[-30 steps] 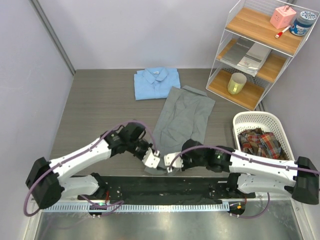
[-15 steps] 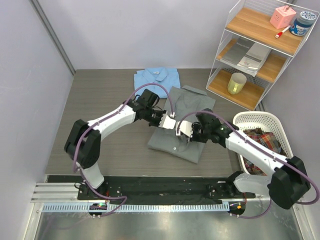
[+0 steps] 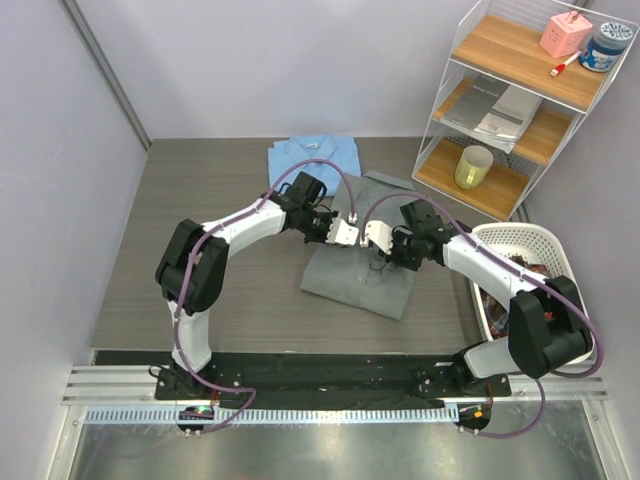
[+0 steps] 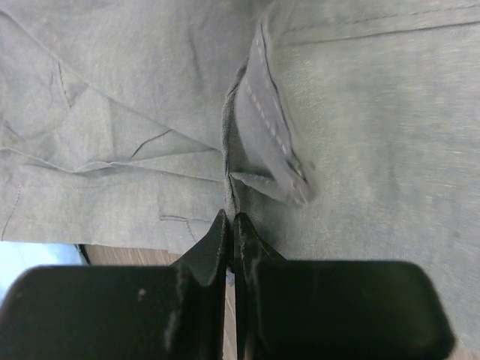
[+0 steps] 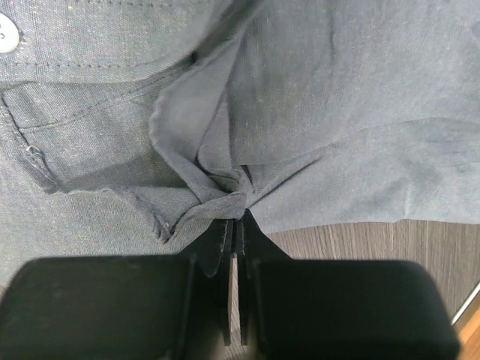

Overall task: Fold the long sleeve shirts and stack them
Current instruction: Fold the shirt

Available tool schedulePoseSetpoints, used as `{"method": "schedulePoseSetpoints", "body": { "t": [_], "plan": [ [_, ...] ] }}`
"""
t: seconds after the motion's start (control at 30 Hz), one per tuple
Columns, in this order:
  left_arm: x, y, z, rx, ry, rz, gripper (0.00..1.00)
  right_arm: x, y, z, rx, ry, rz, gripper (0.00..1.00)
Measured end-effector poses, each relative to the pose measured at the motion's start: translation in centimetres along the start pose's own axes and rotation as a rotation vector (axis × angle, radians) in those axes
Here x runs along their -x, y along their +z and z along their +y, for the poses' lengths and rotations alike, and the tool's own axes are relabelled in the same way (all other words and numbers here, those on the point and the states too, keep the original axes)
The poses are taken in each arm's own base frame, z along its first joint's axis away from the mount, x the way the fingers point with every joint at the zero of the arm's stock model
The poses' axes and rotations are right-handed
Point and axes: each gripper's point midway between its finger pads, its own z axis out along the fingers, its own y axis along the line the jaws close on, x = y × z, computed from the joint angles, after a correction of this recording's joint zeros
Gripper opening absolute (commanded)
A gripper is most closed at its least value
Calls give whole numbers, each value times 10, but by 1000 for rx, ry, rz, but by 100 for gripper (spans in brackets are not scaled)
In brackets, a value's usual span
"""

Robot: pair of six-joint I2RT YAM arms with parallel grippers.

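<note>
Left end effector (image 4: pixel 231 219) and right end effector (image 5: pixel 235 221) each pinch the grey shirt (image 3: pixel 350 285); white basket (image 3: pixel 500 231) holds plaid cloth (image 3: pixel 530 268).

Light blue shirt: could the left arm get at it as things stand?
Probably yes: the light blue shirt lies just beyond the left arm with nothing between, but its jaws are shut on the grey shirt.

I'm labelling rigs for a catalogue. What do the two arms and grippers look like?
The left arm and right arm have white links with black joints. A purple cable loops along each. The left gripper and right gripper have white bodies and black fingers.
</note>
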Motion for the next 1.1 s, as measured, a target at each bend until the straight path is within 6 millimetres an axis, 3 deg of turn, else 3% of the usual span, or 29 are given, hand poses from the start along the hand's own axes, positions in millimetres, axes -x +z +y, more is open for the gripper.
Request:
{"method": "schedulePoseSetpoints", "body": {
  "t": [0.1, 0.13, 0.17, 0.2, 0.27, 0.3, 0.37, 0.43, 0.57, 0.63, 0.73, 0.83, 0.97, 1.07, 1.1],
  "plan": [
    [-6, 4, 7, 23, -40, 21, 15, -4, 1, -2, 0, 6, 10, 22],
    [-8, 6, 11, 32, -59, 28, 19, -5, 1, -2, -2, 5, 15, 39],
    [-11, 8, 16, 45, -86, 38, 25, -7, 1, -4, -6, 9, 20, 44],
    [-12, 8, 22, 62, -116, 47, 36, -9, 1, -5, -12, 18, 28, 47],
    [-16, 6, 33, 90, -178, 59, 41, -14, -1, -7, -21, 35, 41, 55],
    [-17, 3, 41, 109, -211, 58, 50, -16, -2, -8, -21, 50, 47, 57],
    [-20, -10, 59, 146, -281, 52, 56, -18, -7, -11, -23, 86, 56, 66],
    [-21, -29, 77, 188, -352, 34, 57, -18, -15, -16, -34, 127, 55, 79],
    [-12, -64, 117, 252, -424, -21, 56, -10, -40, -25, -81, 209, 16, 87],
    [-7, -66, 132, 263, -439, -42, 53, -4, -50, -29, -109, 244, -10, 88],
    [1, -46, 145, 233, -456, -60, 50, 3, -63, -36, -144, 308, -43, 93],
    [1, -5, 129, 144, -493, -40, 49, 2, -69, -43, -168, 389, -51, 95],
    [-12, 50, 75, -9, -573, 61, 47, 3, -74, -54, -191, 479, -51, 97],
    [-18, 71, 39, -94, -608, 138, 41, 8, -73, -60, -190, 524, -53, 97],
    [-17, 74, 35, -102, -607, 151, 41, 8, -72, -61, -188, 537, -52, 98]
  ]
}}
